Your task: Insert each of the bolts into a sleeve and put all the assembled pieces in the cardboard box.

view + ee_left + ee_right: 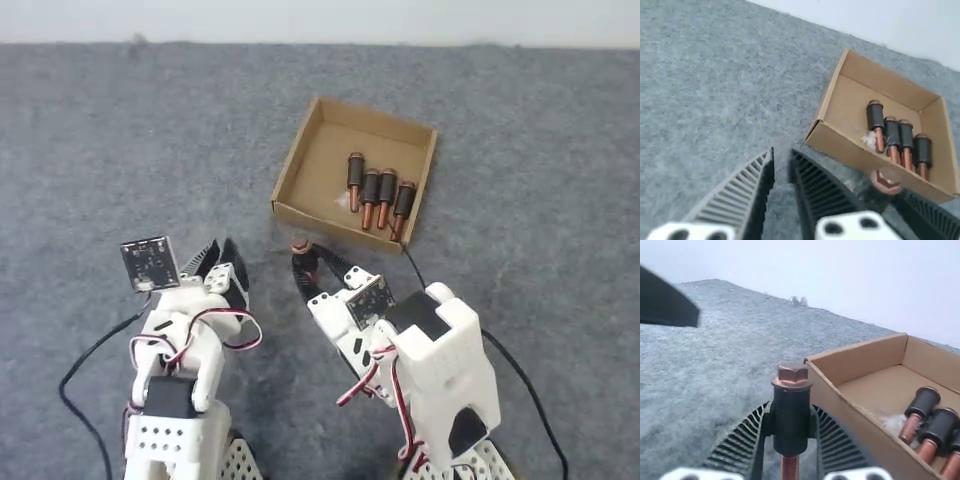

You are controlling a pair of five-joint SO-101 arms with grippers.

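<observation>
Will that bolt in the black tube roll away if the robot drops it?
Probably a little: the black tube is round, but the fuzzy carpet would likely slow it. The bolt looks like metal, so it's probably stiff and heavy for its size.

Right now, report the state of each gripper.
Left gripper: fingers slightly open, holding nothing.
Right gripper: closed on a sleeved bolt.

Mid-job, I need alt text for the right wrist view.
The right gripper holds an assembled bolt and sleeve upright between its fingers, hex head up, beside the open cardboard box. More assembled pieces lie inside on its floor.
</observation>
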